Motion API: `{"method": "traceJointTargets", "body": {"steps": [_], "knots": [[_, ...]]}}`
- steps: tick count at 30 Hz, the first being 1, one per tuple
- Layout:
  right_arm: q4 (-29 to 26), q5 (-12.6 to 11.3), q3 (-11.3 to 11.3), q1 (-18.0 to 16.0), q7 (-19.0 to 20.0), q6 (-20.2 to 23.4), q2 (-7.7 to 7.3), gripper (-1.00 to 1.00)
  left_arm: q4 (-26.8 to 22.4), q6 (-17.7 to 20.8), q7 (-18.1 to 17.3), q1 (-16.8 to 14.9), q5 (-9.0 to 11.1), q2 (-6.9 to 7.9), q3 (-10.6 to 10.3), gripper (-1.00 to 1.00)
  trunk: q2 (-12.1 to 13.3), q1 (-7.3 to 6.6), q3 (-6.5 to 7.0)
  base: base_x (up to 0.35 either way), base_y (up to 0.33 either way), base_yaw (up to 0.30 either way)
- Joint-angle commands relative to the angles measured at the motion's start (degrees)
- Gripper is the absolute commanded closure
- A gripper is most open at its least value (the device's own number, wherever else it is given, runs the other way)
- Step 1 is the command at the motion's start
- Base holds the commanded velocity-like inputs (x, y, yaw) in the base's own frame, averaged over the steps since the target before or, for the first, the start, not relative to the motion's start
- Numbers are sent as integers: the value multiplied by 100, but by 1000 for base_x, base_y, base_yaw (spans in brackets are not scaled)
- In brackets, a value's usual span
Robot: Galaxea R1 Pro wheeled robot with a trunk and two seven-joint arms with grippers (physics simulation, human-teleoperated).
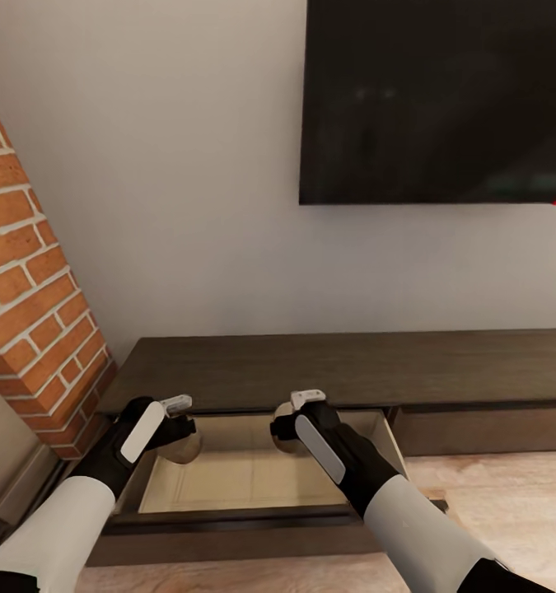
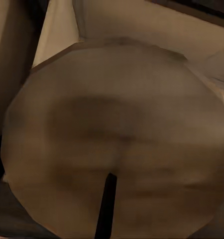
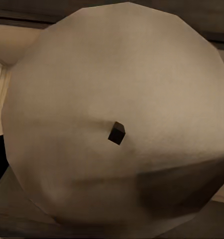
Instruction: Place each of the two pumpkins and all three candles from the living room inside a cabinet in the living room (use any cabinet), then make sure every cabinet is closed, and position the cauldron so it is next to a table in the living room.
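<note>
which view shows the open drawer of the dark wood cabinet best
The head view: the open pale-beige drawer of the long dark-brown wood cabinet shows whole there, both grippers over its back. The left wrist view catches a pale strip of it behind a beige candle; the right wrist view a corner.

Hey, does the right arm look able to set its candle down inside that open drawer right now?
Probably yes. The right pincer already hangs over the open drawer of the cabinet with its candle, and the pale floor below looks bare. The left pincer with its candle is well apart.
</note>
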Motion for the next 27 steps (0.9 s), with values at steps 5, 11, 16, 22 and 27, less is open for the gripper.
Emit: {"method": "traceJointTargets", "body": {"steps": [5, 11, 16, 22, 27], "knots": [[45, 3, 0, -1, 0, 24, 1, 100, -93, 538, -10, -3, 0, -22, -11, 100, 0, 0, 0, 75, 0, 0], [40, 9, 0, -1, 0, 12, 1, 100, -179, 675, -12, -3, -11, -18, -9, 100, 0, 0, 0, 6, 0, 61], [45, 7, 0, -1, -3, -3, 1, 100, -183, 682, -12, -3, -16, -8, -10, 100, 0, 0, 0, 0, 0, 208], [58, -3, 0, -1, -9, 34, 1, 100, -115, 668, -5, 0, -17, -15, -24, 100, 0, 0, 0, 85, 0, 23], [149, -7, -26, -1, -49, 106, 9, 100, -162, 665, -19, 1, -1, -74, -36, 100, 0, 0, 0, 89, 0, 1]]}}
